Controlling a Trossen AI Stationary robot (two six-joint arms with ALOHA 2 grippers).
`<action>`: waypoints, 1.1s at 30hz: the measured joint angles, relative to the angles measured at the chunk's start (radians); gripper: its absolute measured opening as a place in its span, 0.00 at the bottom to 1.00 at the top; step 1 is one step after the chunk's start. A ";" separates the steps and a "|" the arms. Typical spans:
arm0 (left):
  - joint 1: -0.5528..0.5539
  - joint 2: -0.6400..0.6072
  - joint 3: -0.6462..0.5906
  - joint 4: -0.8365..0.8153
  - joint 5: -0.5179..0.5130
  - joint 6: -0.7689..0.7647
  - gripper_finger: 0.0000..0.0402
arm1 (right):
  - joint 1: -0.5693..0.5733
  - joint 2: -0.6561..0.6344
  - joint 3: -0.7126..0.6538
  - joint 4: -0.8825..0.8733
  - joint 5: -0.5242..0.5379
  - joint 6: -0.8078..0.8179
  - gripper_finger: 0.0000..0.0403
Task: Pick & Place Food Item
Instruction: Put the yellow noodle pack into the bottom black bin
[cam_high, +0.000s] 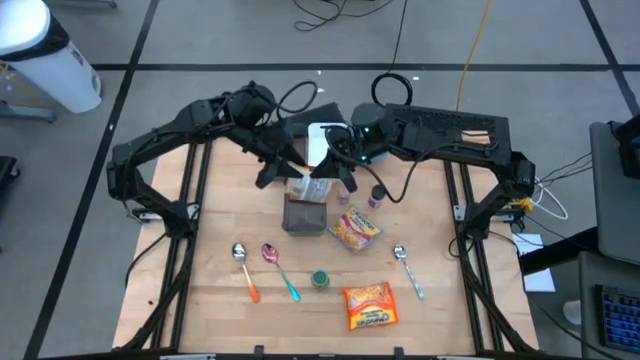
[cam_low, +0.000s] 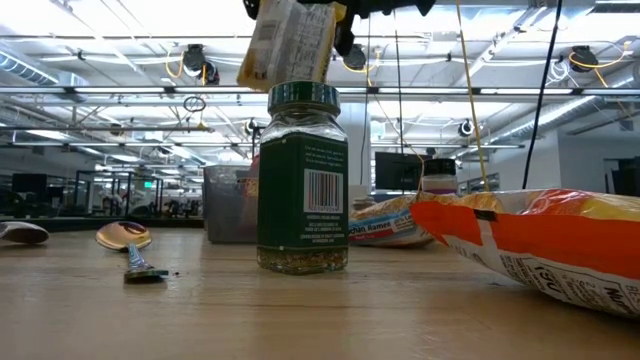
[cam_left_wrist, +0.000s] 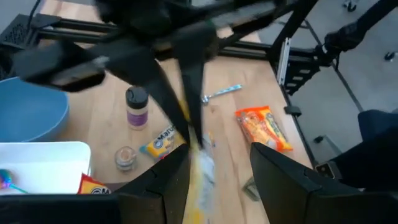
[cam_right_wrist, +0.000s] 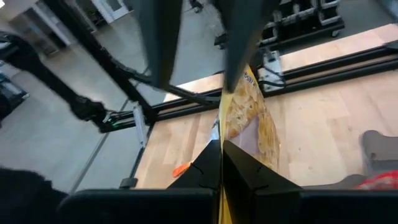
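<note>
Both hands meeting over the dark bin

Right hand is clenching the yellow snack packet, hanging lengthwise right above the bin; left hand is sitting released around the packet's other end.

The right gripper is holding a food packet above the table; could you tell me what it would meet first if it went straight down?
Probably the dark container: the right gripper holds the food packet just above it, with the left gripper also at the packet. Depth is uncertain.
</note>
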 joint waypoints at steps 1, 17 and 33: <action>0.001 0.000 0.000 0.002 -0.001 -0.008 0.44 | 0.004 0.000 0.000 0.001 -0.001 0.001 0.00; -0.022 0.064 0.000 -0.006 0.020 -0.052 0.44 | 0.031 0.000 0.000 0.037 0.004 -0.004 0.00; -0.006 0.063 0.000 -0.035 0.009 -0.043 0.28 | 0.031 0.000 0.000 0.018 0.006 -0.007 0.00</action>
